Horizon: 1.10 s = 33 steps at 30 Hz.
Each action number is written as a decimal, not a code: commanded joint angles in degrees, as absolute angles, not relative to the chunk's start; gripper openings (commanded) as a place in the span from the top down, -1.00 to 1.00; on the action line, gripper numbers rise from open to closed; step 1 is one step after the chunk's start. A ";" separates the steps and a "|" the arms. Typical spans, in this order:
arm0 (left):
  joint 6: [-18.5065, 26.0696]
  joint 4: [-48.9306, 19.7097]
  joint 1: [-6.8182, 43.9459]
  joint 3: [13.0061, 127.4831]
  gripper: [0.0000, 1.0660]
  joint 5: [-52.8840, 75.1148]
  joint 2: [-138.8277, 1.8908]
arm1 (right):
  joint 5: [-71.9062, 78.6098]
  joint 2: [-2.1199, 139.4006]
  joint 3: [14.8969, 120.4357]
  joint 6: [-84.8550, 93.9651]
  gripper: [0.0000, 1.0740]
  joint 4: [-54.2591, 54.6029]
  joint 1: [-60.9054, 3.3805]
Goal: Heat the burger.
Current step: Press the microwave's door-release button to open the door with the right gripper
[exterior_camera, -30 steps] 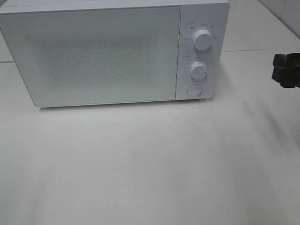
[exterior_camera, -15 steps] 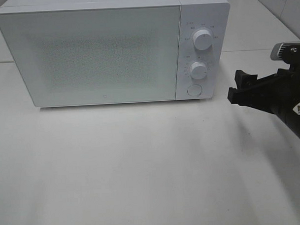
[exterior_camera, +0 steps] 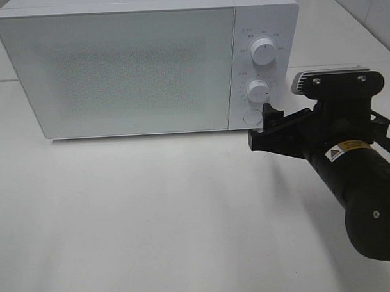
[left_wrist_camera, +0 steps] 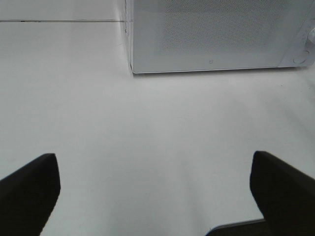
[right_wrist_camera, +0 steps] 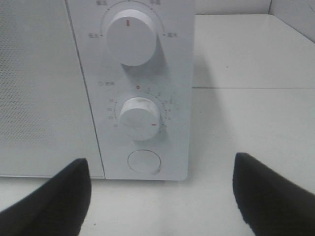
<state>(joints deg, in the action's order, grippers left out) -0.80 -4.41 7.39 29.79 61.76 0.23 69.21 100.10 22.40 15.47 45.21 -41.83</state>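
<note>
Most of this thing is matte black. The right fingers (exterior_camera: 269,116) are chunky flat slabs with squared tips, and in the wrist view (right_wrist_camera: 54,196) they're just two dark wedges. Right behind the fingers there's a black bracket (exterior_camera: 337,96) with two small silver screws (exterior_camera: 316,81), and it carries a silver-grey camera housing (exterior_camera: 299,83). Further back from the fingers, the forearm (exterior_camera: 363,191) is a fat black cylinder with a white-and-yellow warning sticker (exterior_camera: 344,150). A thin black cable (exterior_camera: 386,123) runs beside the bracket. The left fingers (left_wrist_camera: 29,191) are the same plain black.
</note>
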 commanded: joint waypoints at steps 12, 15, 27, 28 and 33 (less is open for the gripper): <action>-0.97 -4.76 7.28 29.68 -0.83 61.25 1.32 | 70.47 101.76 24.52 4.98 -0.35 45.72 -45.03; -0.97 -4.76 7.28 29.68 -0.83 61.25 1.32 | 70.47 101.76 24.52 -6.59 -0.28 45.72 -45.03; -0.97 -4.76 7.28 29.68 -0.83 61.25 1.32 | 70.24 103.30 24.52 -54.83 0.44 45.72 -45.03; -0.97 -4.76 7.28 29.68 -0.83 61.25 1.32 | 70.02 103.48 24.52 -58.27 0.52 45.66 -45.03; -0.97 -4.76 7.28 29.68 -0.83 61.25 1.32 | 68.64 103.48 24.52 -68.35 0.85 47.21 -45.03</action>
<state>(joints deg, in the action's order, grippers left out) -0.80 -4.41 7.39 29.79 61.76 0.23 69.04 103.42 24.12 -64.69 46.70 -44.92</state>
